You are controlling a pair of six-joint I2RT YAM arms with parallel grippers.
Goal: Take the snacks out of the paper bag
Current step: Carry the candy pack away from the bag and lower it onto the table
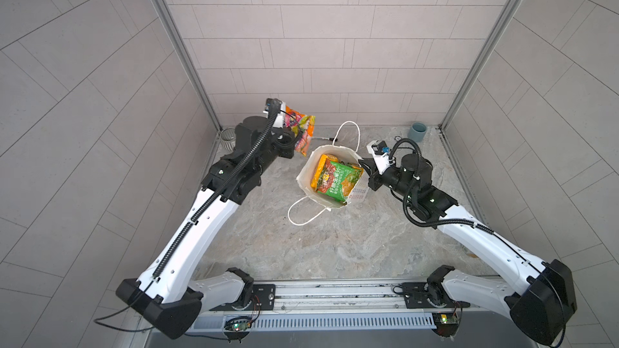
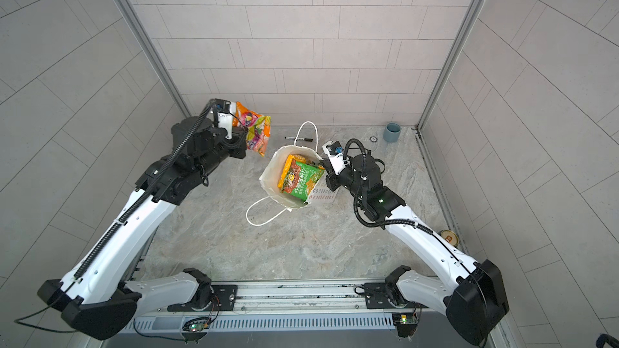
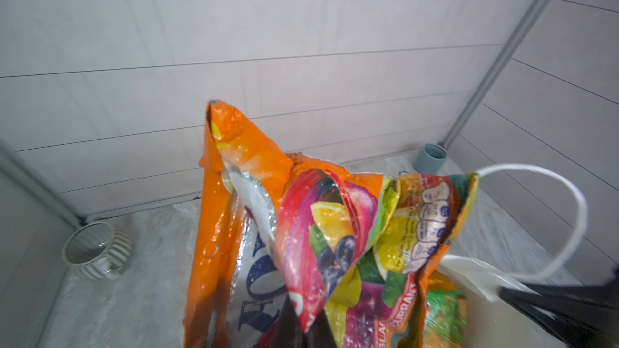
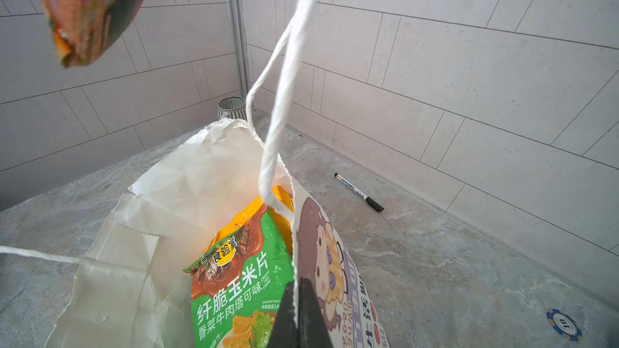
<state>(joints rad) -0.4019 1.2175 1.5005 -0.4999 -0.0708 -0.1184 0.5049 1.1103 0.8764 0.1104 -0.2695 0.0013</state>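
Observation:
The white paper bag [image 1: 303, 175] [image 2: 268, 175] stands open mid-table, its cartoon-girl face [image 4: 321, 262] outward. Inside it lie a green snack packet [image 1: 341, 179] [image 2: 301, 179] [image 4: 241, 282] and a yellow-orange one [image 1: 321, 169] [image 2: 284, 170] under it. My right gripper [image 1: 363, 164] [image 2: 324, 164] [image 4: 296, 309] is shut on the bag's rim. My left gripper [image 1: 291, 132] [image 2: 243, 132] [image 3: 301, 326] is shut on an orange-and-magenta snack packet [image 1: 303, 132] [image 2: 256, 130] [image 3: 335, 229], which hangs above the table to the left of the bag.
A black marker pen [image 1: 326, 138] [image 4: 360, 193] lies behind the bag near the back wall. A blue-grey cup [image 1: 418, 132] [image 3: 430, 159] sits in the back right corner, a ribbed grey bowl [image 1: 228, 138] [image 3: 97, 252] in the back left. A blue chip [image 4: 564, 324] lies right of the bag.

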